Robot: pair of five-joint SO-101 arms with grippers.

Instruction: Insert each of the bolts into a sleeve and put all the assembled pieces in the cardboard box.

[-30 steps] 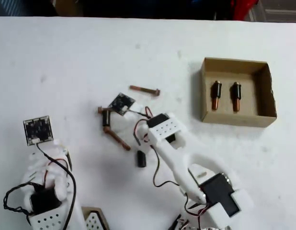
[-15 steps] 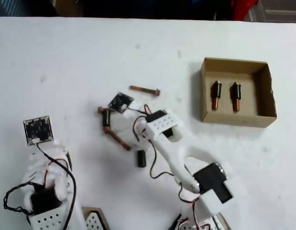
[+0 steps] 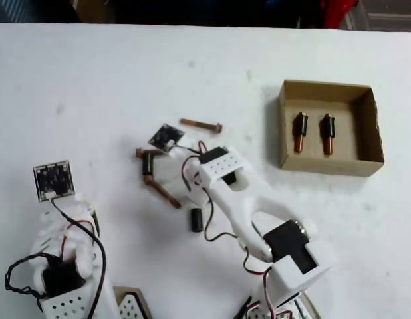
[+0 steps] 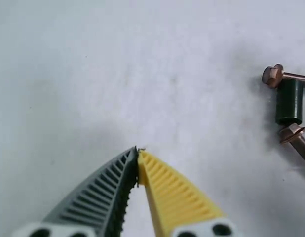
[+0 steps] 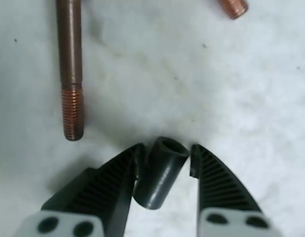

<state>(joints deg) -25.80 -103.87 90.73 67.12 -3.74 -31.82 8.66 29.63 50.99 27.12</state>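
My right gripper is low over the table, open, with a black sleeve lying tilted between its fingers; one finger touches it and the other stands a little off. A copper bolt lies just beyond, thread toward the gripper. From above, the right arm hangs over the loose parts: a bolt, a bolt, a bolt, a sleeve and a sleeve. The cardboard box holds two assembled pieces. My left gripper is shut and holds nothing, back at the near left.
The left arm is folded at the table's near left corner. In the left wrist view a sleeve lies between two bolt heads. White tabletop spreads wide at the far side and left.
The right arm has stretched farther out over the loose parts, its wrist shifting a little away and left. The left arm and the parts on the table have not moved.
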